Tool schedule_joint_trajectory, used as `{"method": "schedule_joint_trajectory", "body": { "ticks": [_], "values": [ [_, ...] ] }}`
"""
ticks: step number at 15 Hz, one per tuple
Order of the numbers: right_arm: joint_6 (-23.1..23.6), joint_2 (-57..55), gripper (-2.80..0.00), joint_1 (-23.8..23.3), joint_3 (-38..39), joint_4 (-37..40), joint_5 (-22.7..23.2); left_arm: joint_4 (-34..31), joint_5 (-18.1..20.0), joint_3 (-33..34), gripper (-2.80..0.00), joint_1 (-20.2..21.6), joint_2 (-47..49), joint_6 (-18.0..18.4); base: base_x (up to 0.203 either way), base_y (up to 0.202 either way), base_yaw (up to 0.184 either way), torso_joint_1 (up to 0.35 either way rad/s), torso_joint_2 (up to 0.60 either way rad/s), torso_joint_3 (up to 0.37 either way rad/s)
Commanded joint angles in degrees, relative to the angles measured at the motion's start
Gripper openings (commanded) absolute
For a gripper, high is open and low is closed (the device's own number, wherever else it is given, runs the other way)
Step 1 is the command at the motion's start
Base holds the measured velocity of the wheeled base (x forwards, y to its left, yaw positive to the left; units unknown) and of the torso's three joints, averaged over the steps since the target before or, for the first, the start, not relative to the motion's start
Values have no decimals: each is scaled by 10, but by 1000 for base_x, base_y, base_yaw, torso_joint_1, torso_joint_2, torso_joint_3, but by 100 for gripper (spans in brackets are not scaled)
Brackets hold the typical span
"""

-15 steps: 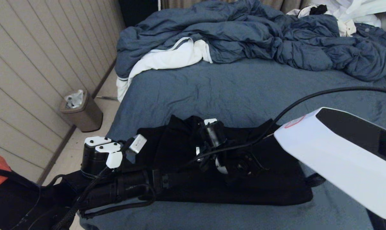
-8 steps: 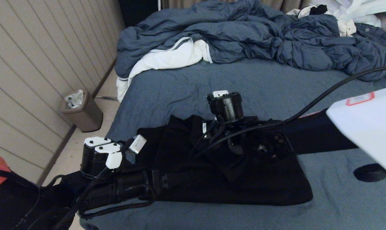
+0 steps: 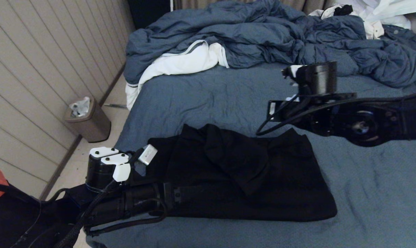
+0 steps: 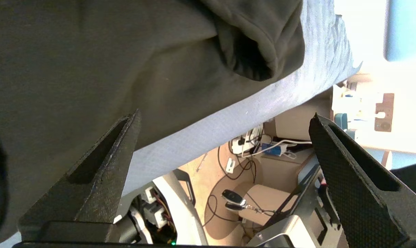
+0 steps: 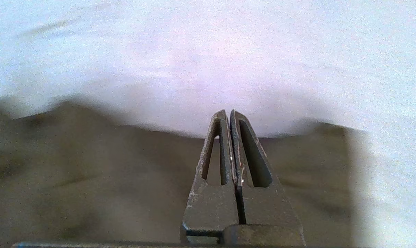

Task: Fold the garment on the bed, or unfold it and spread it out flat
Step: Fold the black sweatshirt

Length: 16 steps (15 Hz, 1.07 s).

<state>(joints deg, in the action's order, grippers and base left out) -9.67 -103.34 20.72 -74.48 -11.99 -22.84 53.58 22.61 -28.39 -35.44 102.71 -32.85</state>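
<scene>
Garment point(image 3: 242, 175) folded at bed point(image 3: 221, 93) near edge | our left gripper point(image 4: 225, 165) jaws wide beside its hem, right gripper point(image 5: 230, 144) closed empty above | risk: fingers snag cloth, undo fold

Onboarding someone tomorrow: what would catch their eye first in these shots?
The black hoodie, folded into a rough rectangle on the near part of the bed. The right gripper, fingers pressed shut and empty, hangs over the sheet beyond the hoodie's far right corner, while the left gripper sits wide open at its near left edge. A rumpled blue-grey duvet is heaped across the far end.
</scene>
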Motion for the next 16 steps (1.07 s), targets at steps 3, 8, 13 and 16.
{"method": "schedule_joint_trajectory", "body": {
  "ticks": [3, 8, 13, 16],
  "values": [
    [0, 74, -280, -187, 61, 68, 187, 3, 1, -1, 0, 0, -2, -2, 0, 0, 0, 0, 0, 0],
    [87, 85, -280, -328, 179, 157, 400, 2, 1, -3, 0, 0, -5, -2, 0, 0, 0, 0, 0, 0],
    [107, 46, 0, -374, 208, 142, 439, 2, 1, -3, 0, 1, 2, -2, 0, 0, 0, 0, 0, 0],
    [149, 22, 0, -386, 257, 103, 453, 2, 1, -3, 0, 1, 5, -2, 0, 0, 0, 0, 0, 0]
  ]
}}
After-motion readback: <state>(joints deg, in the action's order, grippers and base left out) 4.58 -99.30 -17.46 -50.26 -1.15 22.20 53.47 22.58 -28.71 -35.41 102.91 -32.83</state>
